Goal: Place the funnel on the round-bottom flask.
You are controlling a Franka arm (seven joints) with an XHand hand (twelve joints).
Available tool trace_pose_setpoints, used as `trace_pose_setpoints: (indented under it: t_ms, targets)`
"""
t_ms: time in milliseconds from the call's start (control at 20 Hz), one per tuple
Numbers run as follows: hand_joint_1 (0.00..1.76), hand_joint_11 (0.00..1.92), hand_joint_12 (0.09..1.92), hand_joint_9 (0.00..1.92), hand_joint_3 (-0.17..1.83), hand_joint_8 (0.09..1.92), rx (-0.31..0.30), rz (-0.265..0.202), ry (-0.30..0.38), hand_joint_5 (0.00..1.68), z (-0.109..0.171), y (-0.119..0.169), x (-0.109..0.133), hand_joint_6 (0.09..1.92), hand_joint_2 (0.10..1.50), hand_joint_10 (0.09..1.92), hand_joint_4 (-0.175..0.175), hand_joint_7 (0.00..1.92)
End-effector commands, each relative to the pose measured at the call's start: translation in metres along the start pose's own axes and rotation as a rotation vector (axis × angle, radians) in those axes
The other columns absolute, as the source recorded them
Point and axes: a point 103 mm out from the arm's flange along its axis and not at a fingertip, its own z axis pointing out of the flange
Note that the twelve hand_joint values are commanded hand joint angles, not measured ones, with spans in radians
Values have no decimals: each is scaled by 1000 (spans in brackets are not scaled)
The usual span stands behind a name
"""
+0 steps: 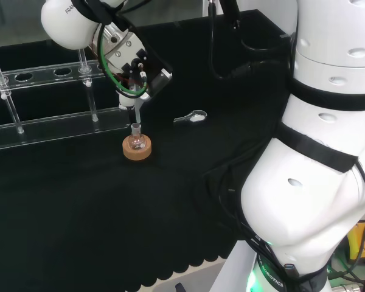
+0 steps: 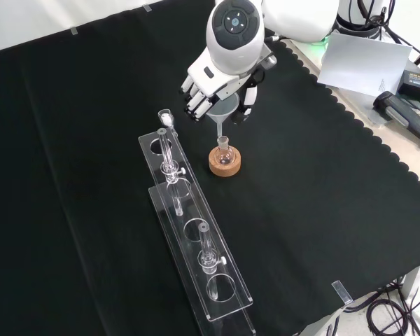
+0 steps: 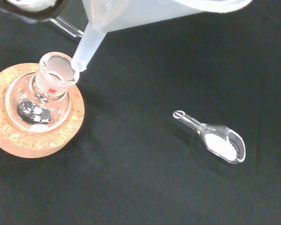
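Observation:
The hand [image 2: 211, 84] is shut on a clear plastic funnel [image 2: 222, 110], with its fingers curled round the cone. The funnel's stem [image 3: 86, 47] slants down, and its tip sits at the rim of the mouth of the round-bottom flask [image 3: 37, 101]. I cannot tell whether the tip is inside the neck. The small flask [image 2: 225, 155] stands upright on a cork ring [image 2: 225, 168] directly below the hand. In the head view the hand [image 1: 131, 61] hangs above the flask [image 1: 136, 141], with the stem [image 1: 137, 112] between them.
A long clear tube rack [image 2: 196, 238] with a few glass tubes lies left of the flask in the front view. The rack [image 1: 48, 121] is behind the flask in the head view. A glass scoop [image 3: 215, 140] with white powder lies on the cloth near the cork ring.

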Motion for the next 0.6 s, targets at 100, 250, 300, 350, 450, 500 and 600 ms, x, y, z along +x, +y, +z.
trace_pose_setpoints:
  t_ms: [100, 250, 300, 350, 450, 500, 600]
  targets:
    - [904, 909, 1042, 1290, 638, 663, -1, -16, 8, 763, 9, 2, -6, 753, 701, 203, -51, 660]
    - [904, 911, 1041, 1291, 639, 664, 10, -9, -10, 765, 6, 3, 4, 753, 701, 200, -51, 660]
    - [904, 911, 1040, 1292, 639, 664, 12, -7, -12, 765, 5, 3, 9, 753, 701, 199, -52, 660]
    - [904, 911, 1040, 1292, 639, 664, 12, -7, 7, 766, 11, 4, 2, 753, 701, 199, -52, 660]
    - [905, 912, 1040, 1293, 640, 664, 10, -8, 11, 767, 15, 5, -2, 754, 702, 197, -52, 660]
    - [905, 912, 1040, 1293, 640, 664, 10, -8, 10, 768, 15, 5, -2, 754, 702, 197, -52, 660]
    - [905, 912, 1039, 1294, 641, 664, 14, -9, 2, 770, 15, 6, -1, 754, 702, 195, -52, 660]
